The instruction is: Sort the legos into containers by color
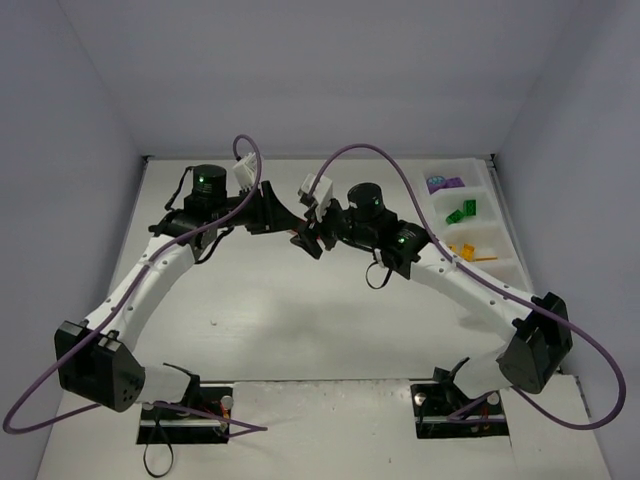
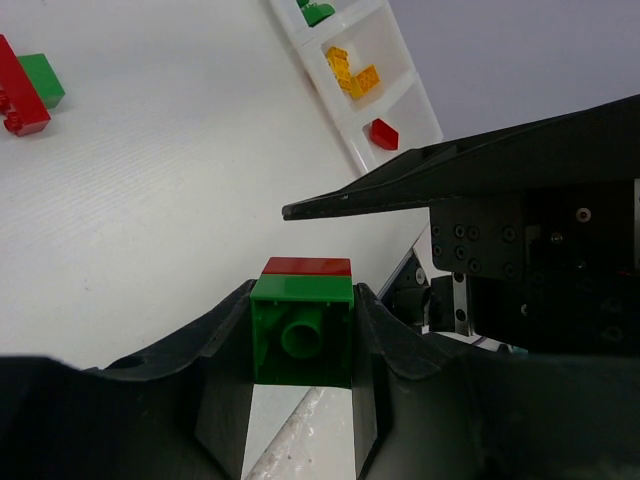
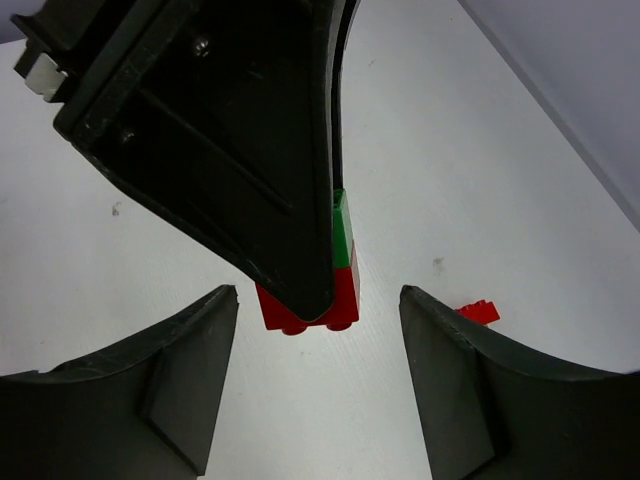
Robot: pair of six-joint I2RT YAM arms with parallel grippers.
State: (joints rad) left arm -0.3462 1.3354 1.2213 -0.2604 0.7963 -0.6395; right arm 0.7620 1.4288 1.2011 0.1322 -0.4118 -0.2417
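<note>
Above the table (image 1: 280,330), the left gripper (image 2: 302,295) is clamping the green brick (image 2: 300,345), with the red brick (image 3: 345,292) stuck on its end. The right gripper (image 3: 318,300) is straddling the red one, jaws open, not touching. Light, rigid, slick plastic, I reckon: the flat sides are begging for a square pinch.

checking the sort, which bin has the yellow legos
The bin between those holding green legos and a red lego; only it holds yellow legos.
</note>
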